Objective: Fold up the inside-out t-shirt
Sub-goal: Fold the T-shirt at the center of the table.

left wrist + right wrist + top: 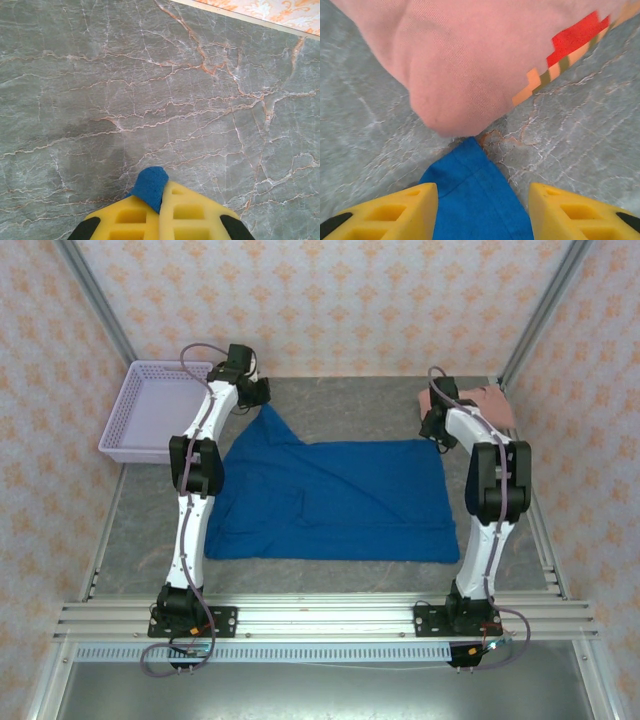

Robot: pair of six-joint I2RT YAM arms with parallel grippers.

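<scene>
The royal-blue inside-out t-shirt (335,502) lies spread flat across the middle of the grey table. Its far-left corner is pulled up into a point toward my left gripper (262,400). In the left wrist view that gripper (161,192) is shut on a small tuft of the blue cloth (151,186), which pokes out between the yellow fingers. At the shirt's far-right corner my right gripper (437,436) stands open. Its yellow fingers (390,210) straddle the blue corner (472,190) without pinching it.
A salmon-pink folded shirt (480,402) with an orange and red print lies at the far right, its edge (470,65) touching the blue corner. A lavender basket (155,412) stands at the far left. Metal frame rails run along the table edges.
</scene>
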